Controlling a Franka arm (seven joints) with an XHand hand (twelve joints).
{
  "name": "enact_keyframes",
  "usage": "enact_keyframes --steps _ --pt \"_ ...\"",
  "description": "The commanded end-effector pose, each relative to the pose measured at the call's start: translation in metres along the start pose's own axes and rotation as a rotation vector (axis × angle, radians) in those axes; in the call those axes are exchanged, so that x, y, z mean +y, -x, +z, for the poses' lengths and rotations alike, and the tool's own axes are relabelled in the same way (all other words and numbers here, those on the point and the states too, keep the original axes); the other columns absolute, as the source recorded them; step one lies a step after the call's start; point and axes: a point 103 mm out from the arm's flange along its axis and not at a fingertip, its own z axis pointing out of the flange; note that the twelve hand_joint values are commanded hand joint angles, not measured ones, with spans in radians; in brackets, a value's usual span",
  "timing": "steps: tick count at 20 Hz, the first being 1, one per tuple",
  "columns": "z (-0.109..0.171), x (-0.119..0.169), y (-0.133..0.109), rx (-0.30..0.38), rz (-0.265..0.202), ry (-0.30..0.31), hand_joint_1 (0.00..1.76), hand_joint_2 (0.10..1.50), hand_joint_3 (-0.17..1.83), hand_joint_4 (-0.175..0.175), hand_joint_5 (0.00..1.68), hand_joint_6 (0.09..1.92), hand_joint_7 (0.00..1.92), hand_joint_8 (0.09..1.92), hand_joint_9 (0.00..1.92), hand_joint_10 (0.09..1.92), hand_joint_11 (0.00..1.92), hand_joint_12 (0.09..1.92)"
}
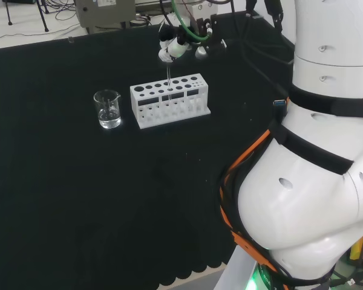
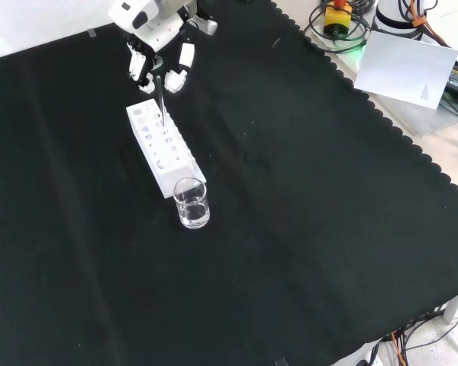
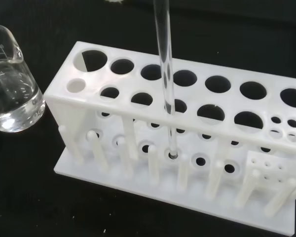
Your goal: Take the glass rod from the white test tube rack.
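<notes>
Head view shows the hand hanging over the far part of the bench, directly above the white test tube rack. Its fingers are curled downward and close around the top end of the glass rod, so I judge that the hand is clamped on the rod, though the exact contact is small in this view. In the front view the fingers stand on both sides of the rod's upper end.

From the hand, the rod goes straight down. Its long axis is upright, almost vertical, and it passes through one hole in the rack's top plate, in the front row. In the wrist view the lower tip of the rod sits in a small socket of the base plate, between the white pegs. So the rod is still inside the rack, not yet free.

The coming move turns on this vertical axis: the lift should follow the rod's own line upward, because any sideways pull could press the glass against the hole's edge.

Beside the rack's short end stands a beaker with clear liquid, near but apart.
</notes>
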Motion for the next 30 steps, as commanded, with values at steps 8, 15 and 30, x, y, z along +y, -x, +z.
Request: enact_keyframes --steps 8,15,30 --pt "-0.001 0.005 -0.005 0.048 -0.01 0.115 1.16 1.05 0.18 -0.165 0.93 1.02 0.96 1.35 1.49 1.35 1.75 1.44" --pt "-0.017 0.002 -0.015 0.1 -0.002 0.27 1.27 0.75 0.8 -0.175 0.94 1.13 1.01 1.39 1.67 1.19 1.8 1.16" --pt "-0.072 -0.039 -0.031 0.006 0.03 0.283 1.19 0.61 0.9 -0.175 1.13 1.03 1.42 1.3 1.8 1.02 1.82 1.04"
